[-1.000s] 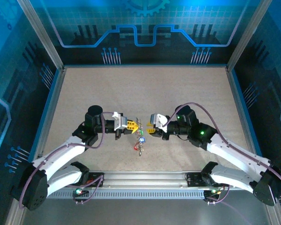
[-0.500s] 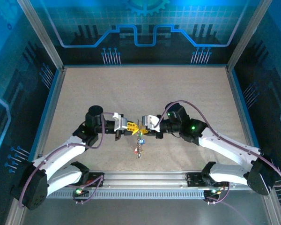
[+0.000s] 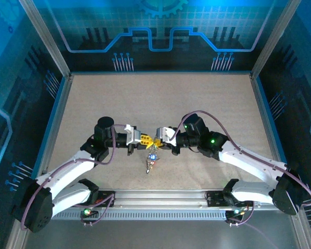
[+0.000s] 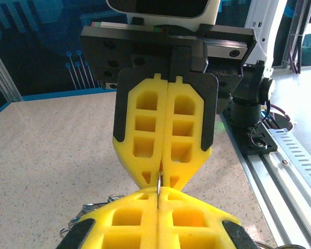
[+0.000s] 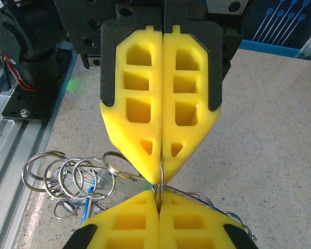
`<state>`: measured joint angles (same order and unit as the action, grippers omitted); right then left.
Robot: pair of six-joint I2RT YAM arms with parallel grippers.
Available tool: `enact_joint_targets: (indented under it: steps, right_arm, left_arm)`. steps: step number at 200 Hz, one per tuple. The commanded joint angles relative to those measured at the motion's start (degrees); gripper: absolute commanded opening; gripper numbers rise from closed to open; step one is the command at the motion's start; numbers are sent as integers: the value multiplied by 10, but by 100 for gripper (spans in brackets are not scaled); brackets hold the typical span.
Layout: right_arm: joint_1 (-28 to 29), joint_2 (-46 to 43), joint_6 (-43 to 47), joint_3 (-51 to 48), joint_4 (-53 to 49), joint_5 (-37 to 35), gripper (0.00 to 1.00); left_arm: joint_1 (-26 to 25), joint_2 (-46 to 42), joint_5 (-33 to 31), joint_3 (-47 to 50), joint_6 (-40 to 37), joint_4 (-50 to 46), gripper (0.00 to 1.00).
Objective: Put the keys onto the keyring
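While two white-and-black robot arms reach inward from the near edge of a speckled beige table (image 3: pixel 160 98), their two grippers meet tip to tip above its near middle.

On the left, the left gripper (image 3: pixel 149 140) points to the right. Its two yellow latticed fingers are pressed flat together, with no gap along the seam between them.

In the middle, between the two tips, is the keyring (image 5: pixel 159 181). It shows as one thin silvery sliver of wire that comes out of the left gripper's seam and goes into the right gripper's seam, so both grippers are clamped on it.

From that meeting point the keys (image 3: pixel 151 158) trail in one small bunch toward the near edge of the table. Whether they touch the surface cannot be told. From above, individual keys are too small to count.

In the right wrist view, small wire loops (image 5: pixel 67 176) fan out beside the pinch. At least four overlap one another, and a fifth lies nearer the fingers. One blue tag (image 5: pixel 88 199) sits under them.

On the right, the right gripper (image 3: pixel 158 140) points to the left, facing its partner. Its two yellow fingers are also squeezed fully together. Two green lights (image 3: pixel 211 139) glow on the right arm behind it.
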<state>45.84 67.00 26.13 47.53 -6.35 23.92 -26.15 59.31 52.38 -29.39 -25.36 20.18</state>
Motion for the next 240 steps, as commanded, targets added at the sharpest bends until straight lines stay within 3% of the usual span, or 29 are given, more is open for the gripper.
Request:
enact_joint_targets:
  steps: [1, 20, 44, 91, 139, 240]
  right_arm:
    - [5, -10, 3, 8, 8, -7, 0]
    - [6, -12, 20, 25, -56, -23, 0]
    - [8, -7, 29, 72, -123, -40, 0]
    - [15, 11, 32, 102, -169, -44, 0]
    - [21, 34, 51, 127, -201, -80, 0]
    - [23, 50, 47, 142, -215, -69, 0]
  left_arm:
    - [-8, 0, -20, -14, -13, -7, 5]
    - [-13, -7, -67, -32, -60, -88, 14]
    - [-24, -9, -98, -40, -95, -133, 16]
    - [-29, -8, -100, -41, -84, -127, 16]
    - [-29, -20, -92, -34, -64, -103, 24]
    - [-31, -4, -79, -40, -51, -100, 25]
